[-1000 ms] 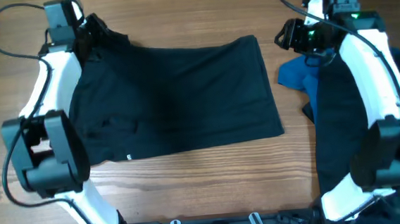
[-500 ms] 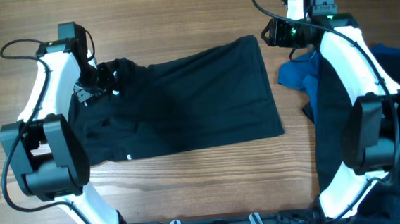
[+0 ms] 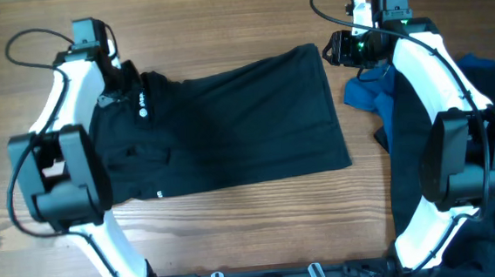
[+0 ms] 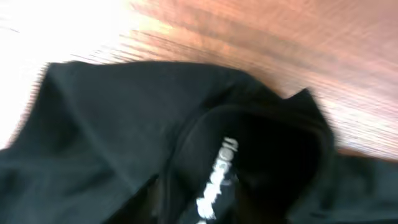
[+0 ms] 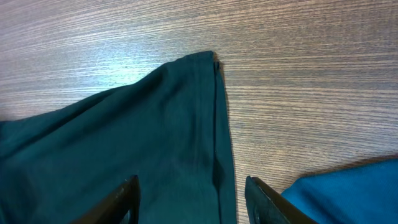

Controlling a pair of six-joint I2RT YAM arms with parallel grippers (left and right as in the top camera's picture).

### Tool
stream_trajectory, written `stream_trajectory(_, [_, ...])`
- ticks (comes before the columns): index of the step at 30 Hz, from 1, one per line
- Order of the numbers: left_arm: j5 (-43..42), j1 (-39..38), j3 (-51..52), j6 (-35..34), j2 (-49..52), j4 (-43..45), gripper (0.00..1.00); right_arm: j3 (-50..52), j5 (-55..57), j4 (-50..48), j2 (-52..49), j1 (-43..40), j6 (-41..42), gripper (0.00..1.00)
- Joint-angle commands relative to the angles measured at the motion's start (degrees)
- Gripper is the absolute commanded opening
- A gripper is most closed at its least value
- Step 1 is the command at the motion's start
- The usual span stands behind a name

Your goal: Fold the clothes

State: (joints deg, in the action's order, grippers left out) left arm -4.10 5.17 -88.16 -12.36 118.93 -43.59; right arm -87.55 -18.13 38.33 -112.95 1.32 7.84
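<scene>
Not much looks done yet. The black shirt [image 3: 229, 127] is laid flat across the middle of the table [image 3: 222, 18], collar at 10 o'clock, hem at 3 o'clock. No fold can be made out. The left gripper [image 3: 128, 84] is moving by the collar, neck label [image 4: 217, 171] showing, but spread or pinching can't be told, too blurry. The right gripper [image 5: 191, 183] is held spread over the hem corner at 1 o'clock, nothing gripped. A blue garment [image 3: 366, 91] at 2 o'clock looks untouched.

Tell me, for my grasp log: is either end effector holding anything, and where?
Right end effector: open over a corner of the black shirt, holding nothing. Left end effector: at the collar; a hold cannot be told.
</scene>
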Motion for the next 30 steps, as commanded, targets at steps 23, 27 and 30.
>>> stream_trajectory(23, [11.74, 0.48, -0.50, -1.46, -4.26, -6.25, 0.36, -0.07, 0.13, 1.57, -0.35, 0.02, 0.31, 0.55])
stream_trajectory(27, [-9.01, 0.35, 0.28, 9.31, -2.23, -2.45, 0.28, -0.07, 0.15, 1.60, -0.35, 0.00, 0.26, 0.55])
stream_trajectory(30, [-16.94, -0.42, 0.28, 10.88, -2.25, -2.03, 0.30, -0.07, 0.13, 1.62, -0.35, 0.02, 0.26, 0.56])
